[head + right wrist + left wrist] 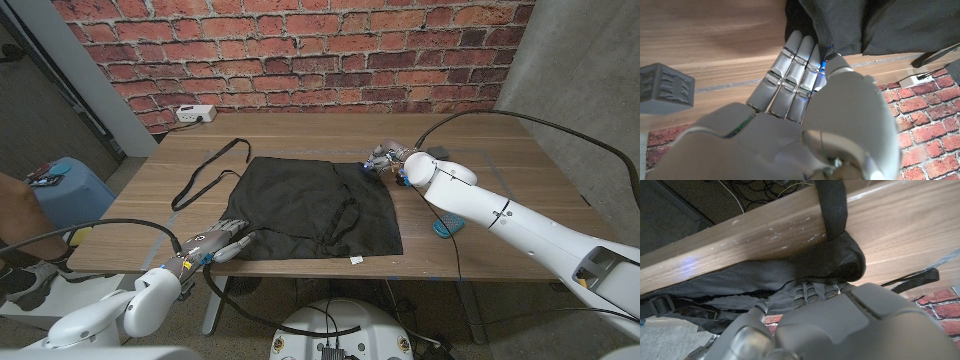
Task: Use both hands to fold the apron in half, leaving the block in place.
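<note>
1. My left hand (pixel 213 243) sits at the apron's (pixel 310 205) near corner, fingers under or on the cloth; they have not closed on it.
2. My right hand (pixel 388 160) is at the far corner, fingertips (pixel 810 52) against the hem; grip unconfirmed.
3. Secure both corners before lifting, and raise them evenly.
4. Keep clear of the block (pixel 665 90) beside my right hand.
5. Count: one apron, one block, one strap loop (pixel 208 170).
</note>
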Motion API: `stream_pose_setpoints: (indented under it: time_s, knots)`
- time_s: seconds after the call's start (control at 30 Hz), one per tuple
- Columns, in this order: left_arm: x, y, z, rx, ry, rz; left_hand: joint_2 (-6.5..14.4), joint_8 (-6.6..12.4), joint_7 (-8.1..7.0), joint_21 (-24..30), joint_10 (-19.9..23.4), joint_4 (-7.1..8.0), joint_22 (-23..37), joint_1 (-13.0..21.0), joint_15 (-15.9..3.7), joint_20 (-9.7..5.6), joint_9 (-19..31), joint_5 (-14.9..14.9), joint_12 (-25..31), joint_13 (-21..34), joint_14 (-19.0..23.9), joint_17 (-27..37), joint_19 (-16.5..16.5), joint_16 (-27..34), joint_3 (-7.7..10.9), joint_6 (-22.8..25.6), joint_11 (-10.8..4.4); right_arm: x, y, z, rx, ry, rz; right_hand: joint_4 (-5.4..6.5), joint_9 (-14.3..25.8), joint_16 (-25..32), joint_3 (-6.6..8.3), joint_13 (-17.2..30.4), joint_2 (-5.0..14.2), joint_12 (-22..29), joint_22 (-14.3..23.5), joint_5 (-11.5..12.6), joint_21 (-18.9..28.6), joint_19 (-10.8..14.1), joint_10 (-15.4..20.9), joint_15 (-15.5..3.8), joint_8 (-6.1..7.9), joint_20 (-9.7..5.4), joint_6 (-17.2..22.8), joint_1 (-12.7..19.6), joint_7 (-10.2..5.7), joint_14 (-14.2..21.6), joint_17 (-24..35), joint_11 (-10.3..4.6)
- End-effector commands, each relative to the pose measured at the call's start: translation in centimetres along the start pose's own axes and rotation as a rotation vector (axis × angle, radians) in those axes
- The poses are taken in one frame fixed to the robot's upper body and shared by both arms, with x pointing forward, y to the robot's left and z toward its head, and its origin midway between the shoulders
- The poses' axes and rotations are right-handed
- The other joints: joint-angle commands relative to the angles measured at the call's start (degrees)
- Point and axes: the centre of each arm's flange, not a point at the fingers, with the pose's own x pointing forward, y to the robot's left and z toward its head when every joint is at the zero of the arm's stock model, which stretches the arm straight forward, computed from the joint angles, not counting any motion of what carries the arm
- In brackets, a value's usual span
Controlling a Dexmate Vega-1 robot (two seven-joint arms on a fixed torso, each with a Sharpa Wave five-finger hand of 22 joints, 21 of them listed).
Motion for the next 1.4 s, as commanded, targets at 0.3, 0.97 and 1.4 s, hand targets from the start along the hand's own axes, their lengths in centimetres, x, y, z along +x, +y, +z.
stream_pose_setpoints:
  time_s: [0.3,0.97,1.4]
  knots:
    - [0.4,0.1,-0.1,-0.002,-0.013,-0.009,0.39,0.11,-0.14,-0.08,0.13,-0.61,0.13,0.66,0.00,0.07,0.21,0.36,0.10,0.23,0.12,0.17,0.39,-0.15,0.28,0.38,-0.27,-0.9,-0.1,1.3,0.017,-0.026,0.016,0.37,0.19,-0.32,-0.25,0.66,0.16,0.33,0.23,0.23,0.83,-0.60,0.45,-5.05,-0.21,0.33,0.46,1.10,-0.05,0.54,0.77,0.26]
    - [0.6,0.2,0.4,0.002,-0.034,-0.016,0.37,0.09,-0.16,-0.18,0.17,-0.80,0.10,0.94,-0.11,-0.01,0.20,0.31,0.06,0.23,0.13,0.12,0.47,-0.22,0.68,0.47,-0.27,-2.1,-0.6,2.4,0.039,-0.078,0.002,0.53,0.38,-1.01,-0.90,1.21,0.21,0.29,0.01,0.33,1.54,-1.50,0.69,-5.09,-0.44,0.07,0.95,1.92,0.16,0.83,1.94,0.19]
    - [0.4,0.1,0.9,0.003,-0.042,-0.022,0.33,0.08,-0.27,-0.22,0.15,-0.89,0.09,1.08,-0.12,-0.02,0.20,0.27,0.02,0.23,0.16,0.10,0.55,-0.24,0.92,0.51,-0.31,-2.7,-0.9,2.9,0.045,-0.109,0.006,0.65,0.48,-1.42,-1.26,1.61,0.30,0.19,-0.13,0.40,2.10,-1.58,0.62,-5.09,-0.58,0.09,1.10,2.24,0.31,1.07,2.57,0.19]
